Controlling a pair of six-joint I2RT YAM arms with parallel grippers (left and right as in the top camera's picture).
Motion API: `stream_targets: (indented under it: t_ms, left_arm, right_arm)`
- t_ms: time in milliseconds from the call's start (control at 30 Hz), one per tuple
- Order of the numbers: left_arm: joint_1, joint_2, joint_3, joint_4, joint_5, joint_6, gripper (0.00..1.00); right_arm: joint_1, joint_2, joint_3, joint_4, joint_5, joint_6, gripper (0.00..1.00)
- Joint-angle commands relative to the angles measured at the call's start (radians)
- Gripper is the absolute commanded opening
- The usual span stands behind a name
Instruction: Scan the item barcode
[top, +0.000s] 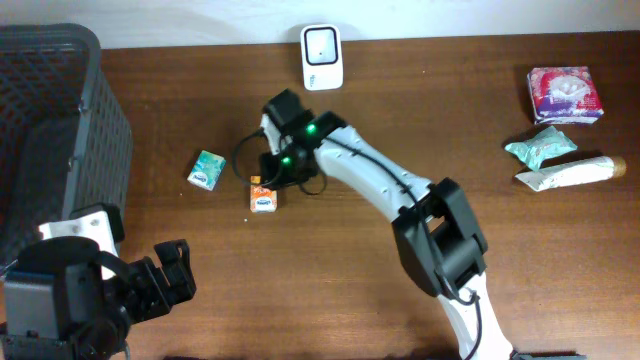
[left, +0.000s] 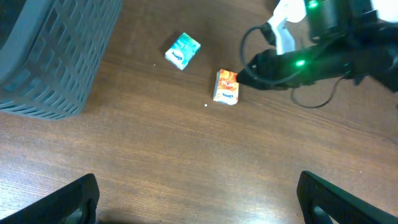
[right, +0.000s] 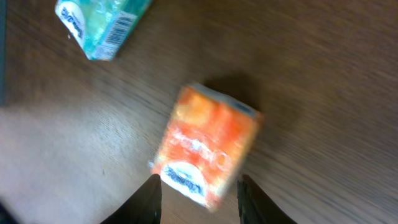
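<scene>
Orange packet (top: 263, 197) lies on table (top: 340, 270), outside grey basket (top: 112, 140).

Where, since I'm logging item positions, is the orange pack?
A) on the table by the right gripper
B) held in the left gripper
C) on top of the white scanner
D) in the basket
A: the orange pack lies flat on the table, with the parted fingers of the right gripper above it.

The right arm (top: 375, 180) has white links, black joints, green lights (top: 311, 129) and a looped black cable (top: 238, 151). The left arm (top: 70, 295) is mostly black.
</scene>
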Motion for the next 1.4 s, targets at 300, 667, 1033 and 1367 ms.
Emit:
stream_targets:
  t_ms: [300, 667, 1033, 1367]
  left_arm:
    - [0.002, -0.001, 0.001, 0.002, -0.011, -0.005, 0.99]
    - [0.002, -0.001, 0.001, 0.002, -0.011, -0.005, 0.99]
    - [0.002, -0.001, 0.001, 0.002, -0.011, -0.005, 0.99]
    - [0.002, -0.001, 0.001, 0.002, -0.011, -0.005, 0.99]
  right_arm:
    - [0.187, 0.036, 0.005, 0.074, 0.5, 0.093, 0.37]
    - [0.23, 0.097, 0.005, 0.058, 0.679, 0.093, 0.4]
    - [0.182, 0.107, -0.051, 0.055, 0.695, 0.113, 0.25]
    - [-0.011, 0.008, 0.209, -0.164, 0.222, 0.029, 0.04]
